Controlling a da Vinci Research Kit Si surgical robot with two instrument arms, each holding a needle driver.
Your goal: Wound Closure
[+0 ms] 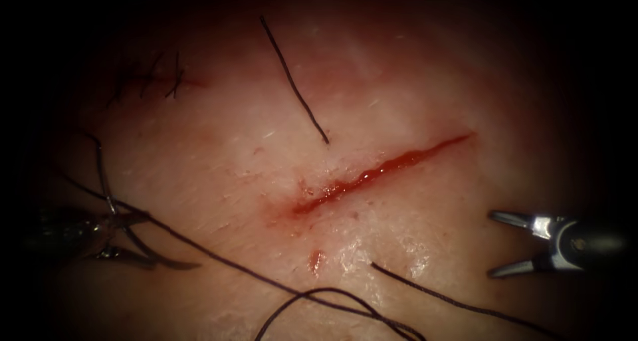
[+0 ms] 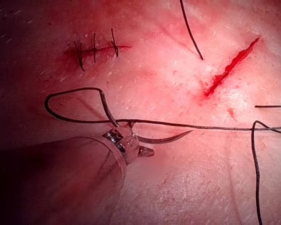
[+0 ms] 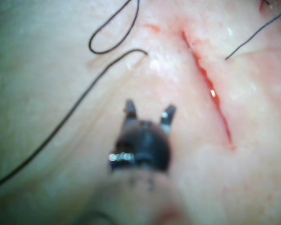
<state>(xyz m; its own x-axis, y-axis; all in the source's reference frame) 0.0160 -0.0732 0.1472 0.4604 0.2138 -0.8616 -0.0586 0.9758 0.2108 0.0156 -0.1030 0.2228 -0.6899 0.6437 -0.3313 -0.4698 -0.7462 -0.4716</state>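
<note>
— Now, the left tool (image 1: 123, 238)?
— At the endoscope view's lower left, well left of the cut (image 1: 379, 173). Its jaws are open around the middle of the needle's curve; the needle lies clear of the tissue (image 1: 219, 155), its point toward the cut.
— The right tool (image 1: 495, 242)?
— Lower right of that view, right of the cut, jaws spread wide, holding nothing.
— Thread?
— The thread (image 1: 239, 264) runs from the needle across the bottom of the frame. A loose cut end (image 1: 292, 78) lies above the cut. An older stitched wound (image 1: 156, 78) sits upper left.
</note>
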